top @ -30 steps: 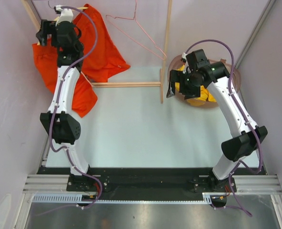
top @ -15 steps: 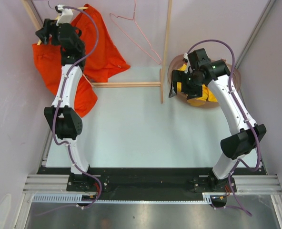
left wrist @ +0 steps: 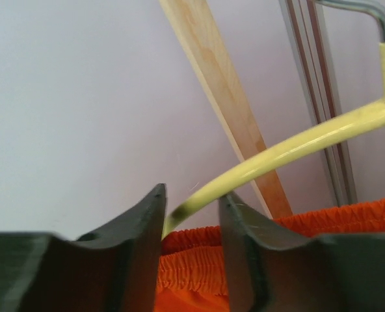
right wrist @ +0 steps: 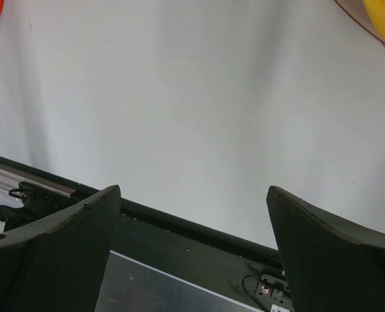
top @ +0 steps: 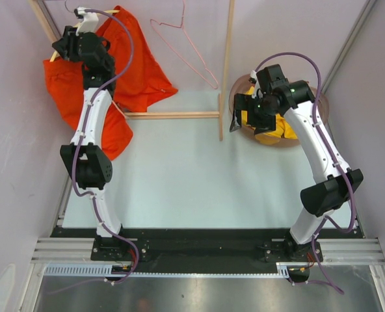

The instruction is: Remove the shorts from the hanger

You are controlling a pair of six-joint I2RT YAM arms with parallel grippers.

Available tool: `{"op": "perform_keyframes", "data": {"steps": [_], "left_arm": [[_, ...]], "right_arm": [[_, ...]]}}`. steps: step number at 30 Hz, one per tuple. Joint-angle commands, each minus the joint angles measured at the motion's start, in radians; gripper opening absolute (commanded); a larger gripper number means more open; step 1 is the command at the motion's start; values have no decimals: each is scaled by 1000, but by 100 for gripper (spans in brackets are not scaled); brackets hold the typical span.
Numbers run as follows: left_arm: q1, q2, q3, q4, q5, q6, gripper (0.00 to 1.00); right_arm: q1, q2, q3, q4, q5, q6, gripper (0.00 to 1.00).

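Left fingers [left wrist: 150,224] have been narrowed around the hanger [left wrist: 290,146] above the shorts [left wrist: 348,218], not yet clamped; clamping is needed next; right fingers [right wrist: 82,234] are spread wide.

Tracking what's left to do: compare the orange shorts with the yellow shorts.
Place: the orange shorts hang on the pale hanger, far left; the yellow shorts lie in the basket, right. Pose: orange shorts drape spread out; yellow shorts are bunched. Both are soft cloth.

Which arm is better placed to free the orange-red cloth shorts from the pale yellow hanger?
Left. The left gripper straddles the pale yellow hanger above the orange-red cloth shorts; the right gripper hangs open across the table.
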Motion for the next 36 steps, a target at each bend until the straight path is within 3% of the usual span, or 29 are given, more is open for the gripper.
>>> {"op": "perform_keyframes", "data": {"steps": [1, 2, 3, 9, 18, 28, 36], "left_arm": [[7, -4, 21, -24, -1, -41, 34], [7, -1, 29, -35, -1, -48, 30], [7, 1, 36, -45, -4, -51, 21], [1, 2, 70, -90, -19, -59, 0], [-46, -42, 61, -78, -76, -80, 0], [-26, -117, 12, -60, -97, -382, 0], [-24, -108, 49, -65, -48, -472, 0]], "right_arm": [[12, -14, 51, -20, -5, -22, 100], [15, -11, 53, -20, -2, -25, 100], [19, -11, 53, -20, 1, -25, 100], [48, -13, 57, -20, 10, -32, 100], [64, -24, 47, -14, 10, -32, 100], [56, -70, 4, -10, 9, -31, 100], [76, -73, 2, -25, 21, -18, 100]]}}
